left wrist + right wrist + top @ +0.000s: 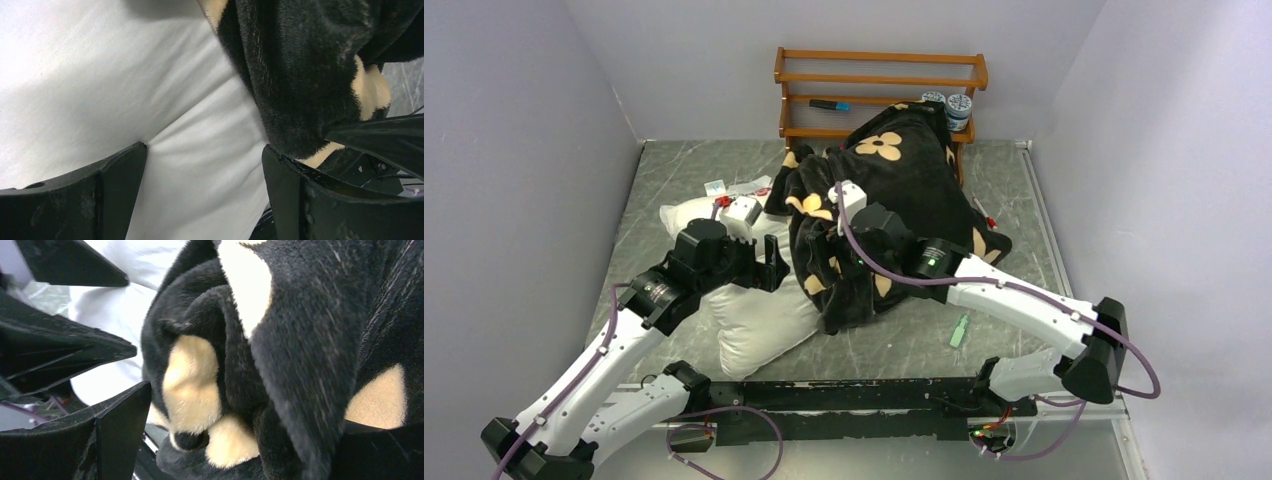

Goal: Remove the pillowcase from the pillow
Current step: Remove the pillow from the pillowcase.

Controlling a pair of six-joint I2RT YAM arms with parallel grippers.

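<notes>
Left pincer point(205, 150) stands open, jaws spread against the white pillow point(754, 325); right pincer point(247, 405) is open wide with bunched pillowcase point(904, 190) between its jaws, the cover wrapping the pillow's far end on the bench point(674, 170)

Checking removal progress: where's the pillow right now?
In the top view the pillow lies left of centre on the table, its near end bare under the left end effector, its right side disappearing into the pillowcase.
</notes>
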